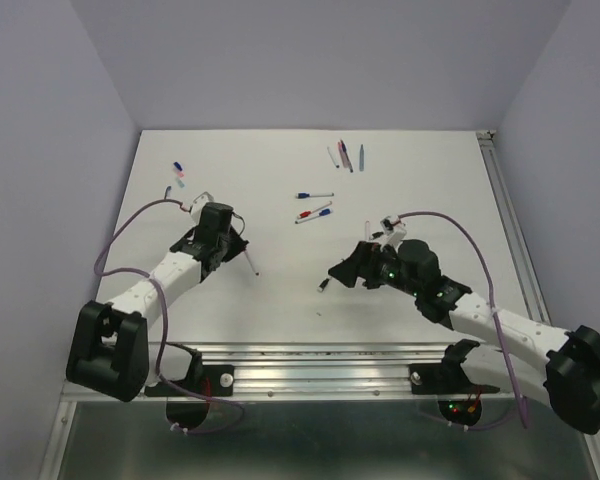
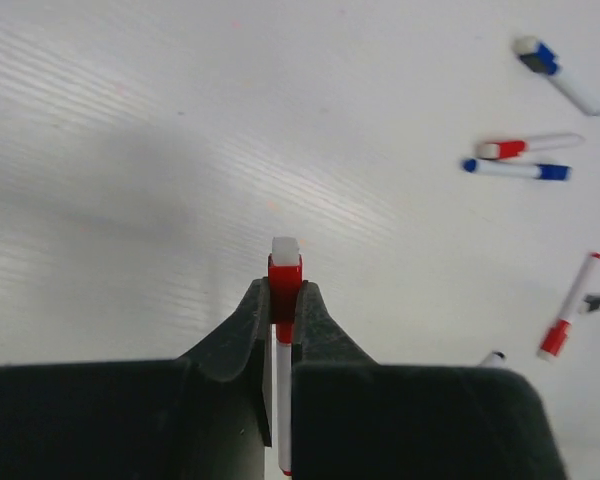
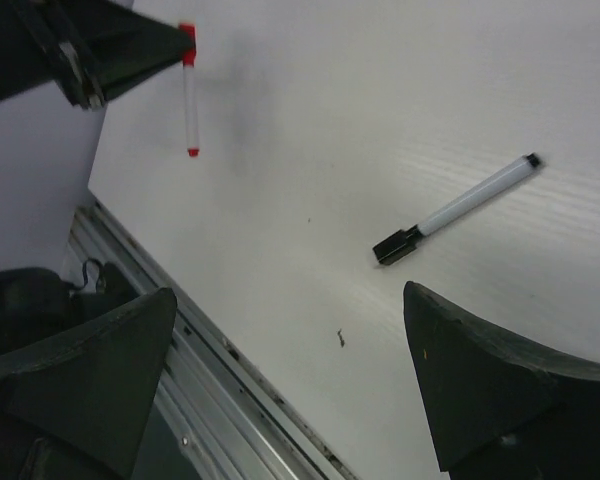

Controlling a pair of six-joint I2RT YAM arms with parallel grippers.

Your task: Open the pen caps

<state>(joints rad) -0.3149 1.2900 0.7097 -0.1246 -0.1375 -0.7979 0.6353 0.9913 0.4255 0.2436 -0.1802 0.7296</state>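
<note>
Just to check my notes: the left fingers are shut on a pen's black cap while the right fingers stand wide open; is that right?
Not quite: the cap in the left fingers is red, not black, as the left wrist view shows. The right fingers do stand wide open.

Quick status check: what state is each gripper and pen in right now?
left gripper: shut on the red cap of the red pen
red pen: hanging from the left gripper, cap on
right gripper: open, empty
black pen: lying on the table, cap on
blue pen: lying on the table, cap on
</note>
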